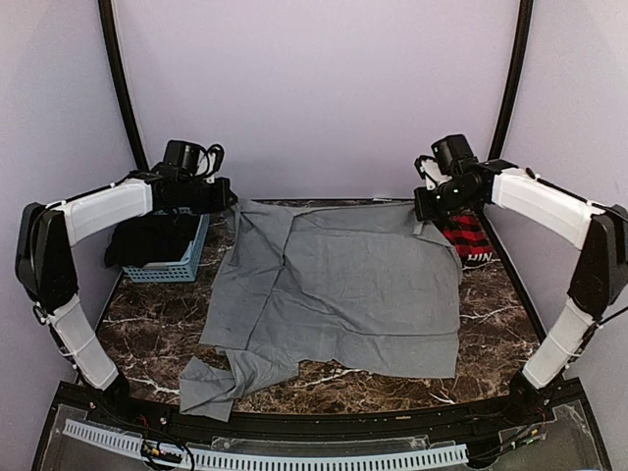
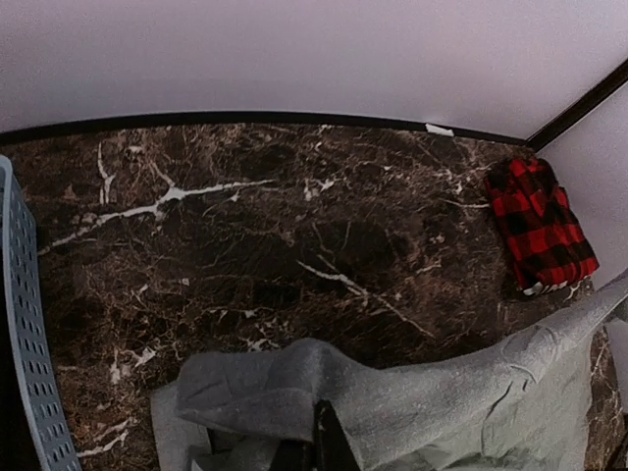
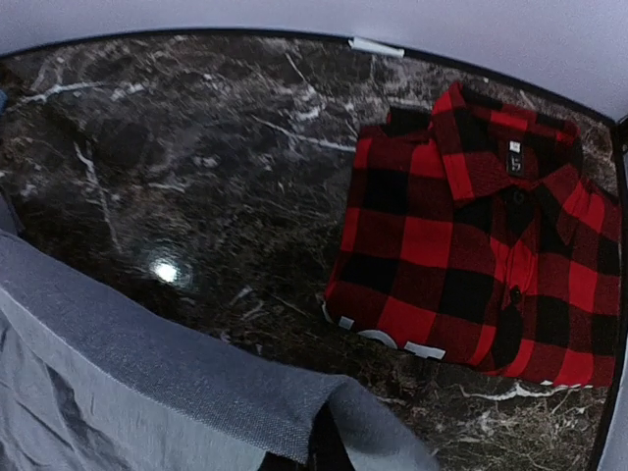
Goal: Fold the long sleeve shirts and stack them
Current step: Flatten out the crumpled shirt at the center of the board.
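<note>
While left gripper [image 1: 226,199] and right gripper [image 1: 424,206] pinch grey shirt [image 1: 343,285] at far edge, plaid shirt [image 1: 468,237] folded far right

Dark marble table [image 1: 496,329] with white veins. A grey shirt [image 1: 343,294] is spread across most of the middle, one sleeve bunched near the front left edge. A folded red-and-black plaid shirt [image 1: 468,238] sits in the far right corner, and there's a blue basket [image 1: 167,267] at far left.

Matt grey shirt [image 1: 334,285] of finely woven cloth, soft red-and-black plaid flannel shirt [image 3: 481,245], glossy dark marble-look tabletop [image 2: 245,245] with white veins catching a glare, pale blue perforated plastic basket [image 1: 167,267]
</note>
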Controlling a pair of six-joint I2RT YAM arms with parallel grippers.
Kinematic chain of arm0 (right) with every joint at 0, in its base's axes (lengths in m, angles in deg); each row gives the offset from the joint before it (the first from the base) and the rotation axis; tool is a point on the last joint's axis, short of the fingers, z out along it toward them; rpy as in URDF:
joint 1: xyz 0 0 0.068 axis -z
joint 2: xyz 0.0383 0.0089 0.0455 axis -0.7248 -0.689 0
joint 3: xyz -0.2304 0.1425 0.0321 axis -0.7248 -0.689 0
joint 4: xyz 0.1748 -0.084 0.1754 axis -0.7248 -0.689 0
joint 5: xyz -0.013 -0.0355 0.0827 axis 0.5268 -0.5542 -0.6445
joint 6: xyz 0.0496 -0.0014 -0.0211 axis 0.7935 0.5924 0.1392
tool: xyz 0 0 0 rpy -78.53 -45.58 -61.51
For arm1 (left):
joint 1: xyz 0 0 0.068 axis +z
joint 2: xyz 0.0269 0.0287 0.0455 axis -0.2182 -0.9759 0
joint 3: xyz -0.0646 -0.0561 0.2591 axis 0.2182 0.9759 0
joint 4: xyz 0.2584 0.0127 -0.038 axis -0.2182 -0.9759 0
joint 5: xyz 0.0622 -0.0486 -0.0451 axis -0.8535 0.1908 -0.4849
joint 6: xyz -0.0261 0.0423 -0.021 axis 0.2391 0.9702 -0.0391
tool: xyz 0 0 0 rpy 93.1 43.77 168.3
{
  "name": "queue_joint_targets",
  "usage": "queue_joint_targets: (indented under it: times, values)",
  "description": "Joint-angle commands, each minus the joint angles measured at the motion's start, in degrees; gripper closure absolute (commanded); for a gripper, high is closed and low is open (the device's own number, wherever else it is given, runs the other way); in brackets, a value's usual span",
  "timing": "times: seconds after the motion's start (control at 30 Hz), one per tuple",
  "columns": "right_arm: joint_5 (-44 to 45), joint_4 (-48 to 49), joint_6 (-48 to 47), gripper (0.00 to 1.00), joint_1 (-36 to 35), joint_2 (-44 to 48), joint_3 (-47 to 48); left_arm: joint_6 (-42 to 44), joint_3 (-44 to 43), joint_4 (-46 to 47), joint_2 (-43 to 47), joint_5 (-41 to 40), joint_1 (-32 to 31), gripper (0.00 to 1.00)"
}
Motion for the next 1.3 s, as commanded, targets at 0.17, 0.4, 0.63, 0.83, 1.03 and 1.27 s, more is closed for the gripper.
queue_joint_targets:
  times: [0.17,0.4,0.63,0.83,1.03,1.27]
  values:
    - [6.9,6.8,-6.6,1.0,0.8,-16.8,6.7,0.2,-2.6,11.8,-11.1,-1.9,0.7,1.0]
    - [15.1,5.2,-11.4,0.99,1.0,-26.1,16.5,2.3,-7.1,13.5,-16.7,-6.6,0.9,1.0]
    - [28.8,0.1,-13.6,0.65,2.7,-36.9,31.5,1.5,-10.7,16.6,-22.1,-9.6,1.5,0.98]
    - [38.8,-3.5,-13.9,0.54,4.3,-40.9,38.5,-0.2,-18.3,12.6,-28.8,-10.7,2.8,0.84]
    - [38.4,1.3,-12.6,0.51,4.3,-31.4,27.4,-6.5,-22.3,10.4,-30.9,-10.5,6.1,0.57]
    - [15.9,13.3,-9.7,0.45,-0.3,-12.8,4.0,-7.1,-16.2,14.1,-24.6,5.7,6.7,0.37]
